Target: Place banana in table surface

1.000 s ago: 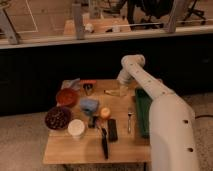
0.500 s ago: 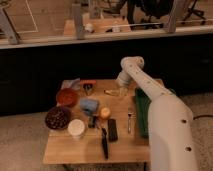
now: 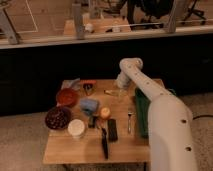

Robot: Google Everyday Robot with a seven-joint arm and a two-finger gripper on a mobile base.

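Hardly anything has moved since the earlier frames: the arm keeps the same bent pose over the far side of the desk (image 3: 75, 148), and no object has shifted that I can make out. At the left sit the red bowl (image 3: 66, 96), the dark bowl (image 3: 57, 118) and the white cup (image 3: 76, 128), then the blue object (image 3: 90, 105) and the round orange fruit (image 3: 105, 113) near the middle. Behind these, towards the far edge, the banana (image 3: 111, 92) appears to lie on the wood, as it did before, so the picking up looks unfinished, with lifting still left. Just right of it, the end effector (image 3: 120, 89) hangs low over its end. Whether it is open, or has hold of the fruit, I cannot tell. Further right lie the fork (image 3: 130, 118) and the green tray (image 3: 141, 113).
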